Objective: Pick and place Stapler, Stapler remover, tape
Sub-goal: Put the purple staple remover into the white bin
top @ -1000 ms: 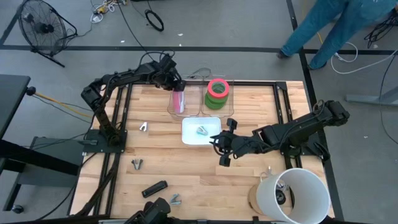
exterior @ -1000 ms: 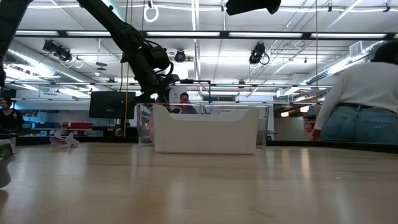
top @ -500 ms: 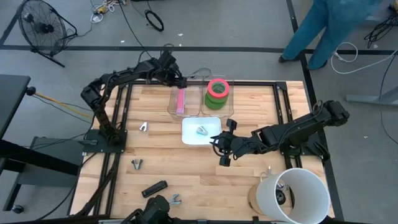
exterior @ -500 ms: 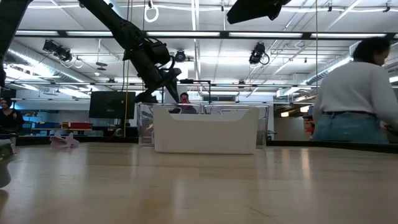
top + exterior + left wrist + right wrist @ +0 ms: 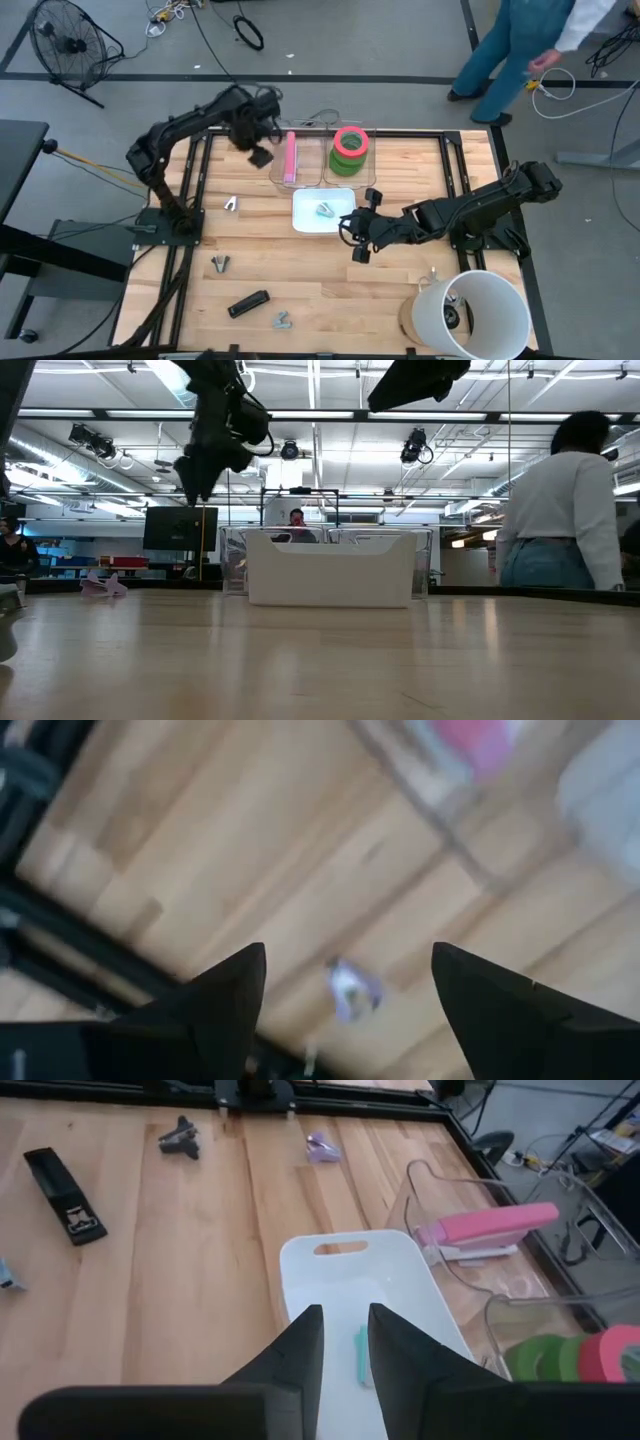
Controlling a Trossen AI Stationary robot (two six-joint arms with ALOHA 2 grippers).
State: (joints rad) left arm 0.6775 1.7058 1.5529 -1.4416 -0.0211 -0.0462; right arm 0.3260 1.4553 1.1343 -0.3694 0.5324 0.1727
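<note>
Left end effector (image 5: pixel 258 152) wide open, empty; black stapler (image 5: pixel 248 303) on worktop (image 5: pixel 330 290) likely rigid, heavyish, grip across mid-body.

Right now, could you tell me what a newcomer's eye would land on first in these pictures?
Probably the tape: a pink-red roll stacked on green ones in a clear bin at the table's far edge, with the pink stapler in the clear bin beside it. The left gripper hangs open beside that bin. The right gripper sits by the white tray at mid-table.
</note>
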